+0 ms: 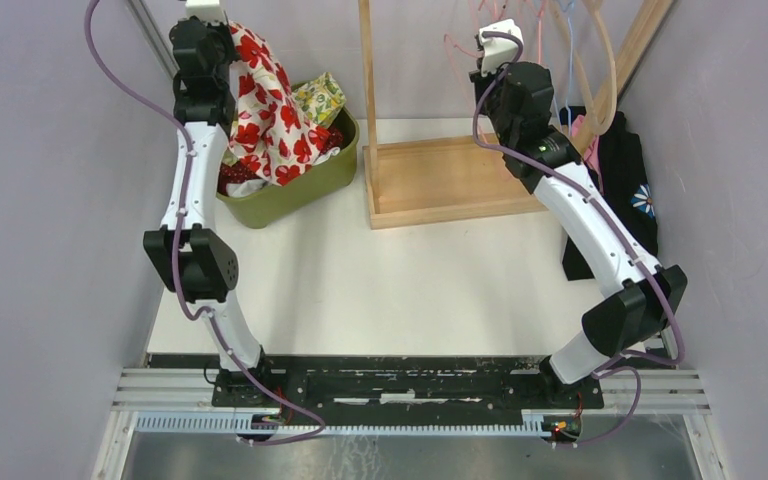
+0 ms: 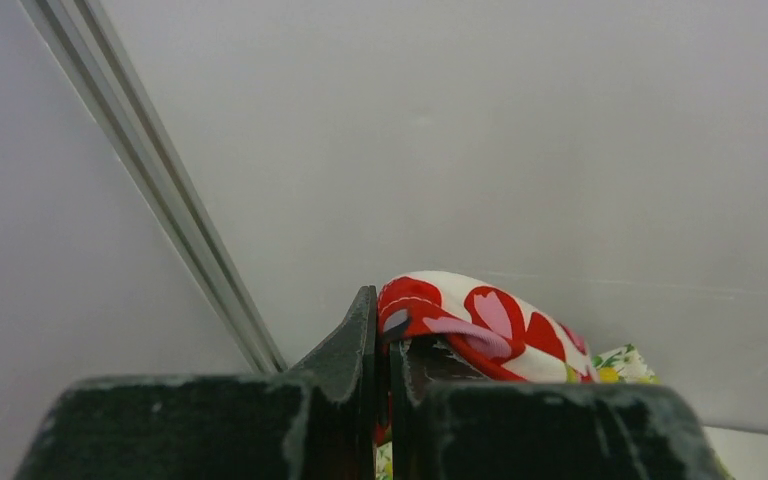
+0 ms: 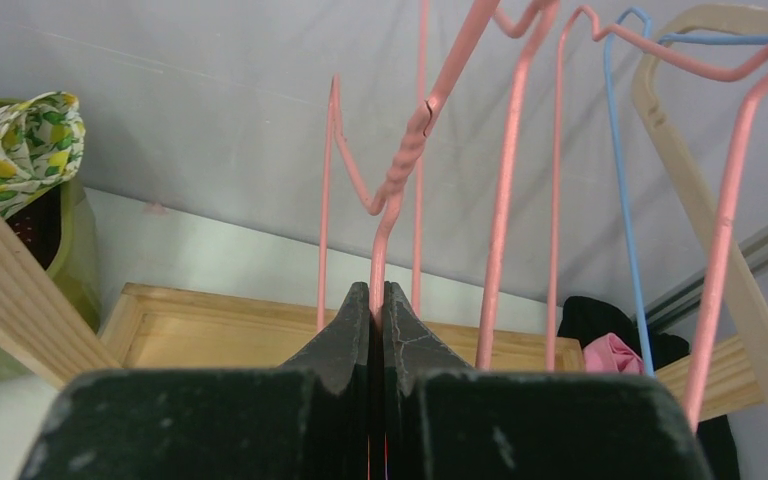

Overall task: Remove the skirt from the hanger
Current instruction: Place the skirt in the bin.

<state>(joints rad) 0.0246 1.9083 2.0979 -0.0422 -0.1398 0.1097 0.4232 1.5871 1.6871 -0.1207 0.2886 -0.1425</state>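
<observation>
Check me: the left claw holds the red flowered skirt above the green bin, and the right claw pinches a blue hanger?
Only the colour is wrong: the right gripper pinches a pink hanger, as the right wrist view shows. The rest holds.

A green basket (image 1: 300, 196) sits left of a wooden rack (image 1: 440, 182) on the white table (image 1: 390, 285), with a lemon-print cloth (image 1: 320, 98) inside. A black garment (image 1: 623, 160) shows at the right.
</observation>
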